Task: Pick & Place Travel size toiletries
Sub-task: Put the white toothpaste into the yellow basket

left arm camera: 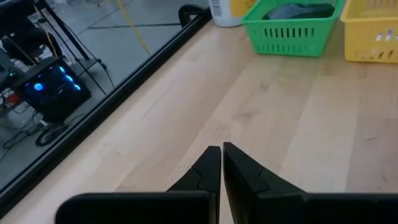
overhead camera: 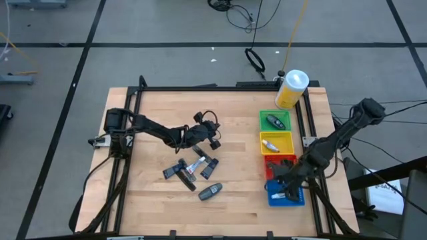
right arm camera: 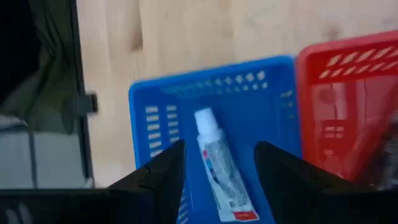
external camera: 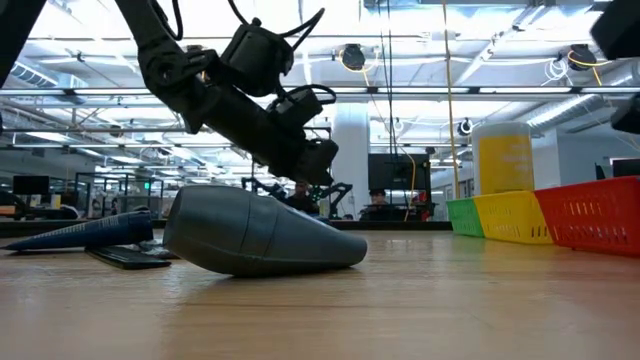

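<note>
The right gripper [overhead camera: 288, 187] hangs over the nearest tray [right arm camera: 155, 99], a small tube [right arm camera: 219, 168] lying in it below the spread fingers. Three more trays [overhead camera: 277, 142] run beyond it toward the bottle [overhead camera: 291, 89]. Left gripper [overhead camera: 212, 137] (fingers together) hovers just behind the scattered toiletries [overhead camera: 193, 172].

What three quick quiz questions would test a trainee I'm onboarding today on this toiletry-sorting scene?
1. True or false: the right gripper is open above the blue tray.
2. What lies in the blue tray? A) white tube B) yellow bottle C) nothing
3. Which gripper is shut, holding nothing?

Key:
1. True.
2. A, the white tube.
3. The left gripper, over bare table.
</note>
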You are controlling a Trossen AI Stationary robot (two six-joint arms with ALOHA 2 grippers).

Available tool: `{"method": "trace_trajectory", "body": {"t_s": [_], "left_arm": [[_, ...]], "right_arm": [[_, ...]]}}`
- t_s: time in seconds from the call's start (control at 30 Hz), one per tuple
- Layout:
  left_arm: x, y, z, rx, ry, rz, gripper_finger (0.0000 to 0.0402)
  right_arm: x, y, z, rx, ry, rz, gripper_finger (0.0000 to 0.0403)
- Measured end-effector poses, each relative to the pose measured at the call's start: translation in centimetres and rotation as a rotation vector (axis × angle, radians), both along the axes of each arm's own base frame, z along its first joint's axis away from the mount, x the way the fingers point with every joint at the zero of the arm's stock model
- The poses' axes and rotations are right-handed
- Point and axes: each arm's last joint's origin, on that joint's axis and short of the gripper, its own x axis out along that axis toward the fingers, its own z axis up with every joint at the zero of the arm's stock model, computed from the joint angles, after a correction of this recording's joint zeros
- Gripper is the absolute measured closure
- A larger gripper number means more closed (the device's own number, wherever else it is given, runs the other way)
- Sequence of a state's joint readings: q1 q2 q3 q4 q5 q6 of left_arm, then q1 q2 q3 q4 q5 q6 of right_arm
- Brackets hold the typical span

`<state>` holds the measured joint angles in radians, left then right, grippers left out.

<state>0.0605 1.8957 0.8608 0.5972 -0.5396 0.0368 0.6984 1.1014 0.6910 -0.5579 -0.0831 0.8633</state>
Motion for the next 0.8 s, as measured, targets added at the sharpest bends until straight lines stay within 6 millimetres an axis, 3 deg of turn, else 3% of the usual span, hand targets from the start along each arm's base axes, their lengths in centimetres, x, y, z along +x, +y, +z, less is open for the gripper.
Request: {"method": "trace_trajectory", "body": {"t_s": [0.37, 0.8], "left_arm": [[0.0, 0.0, 0.1, -0.008, -0.014, 0.005, 0.0380], [0.0, 0.0, 0.1, -0.011, -0.013, 0.006, 0.0380]], "right_arm": [[-0.5, 2.2, -2.2, -0.122, 0.011, 0.300, 0.0218], [0.9, 3.4, -4.3, -0.207, -0.050, 0.405, 0.0237]]}}
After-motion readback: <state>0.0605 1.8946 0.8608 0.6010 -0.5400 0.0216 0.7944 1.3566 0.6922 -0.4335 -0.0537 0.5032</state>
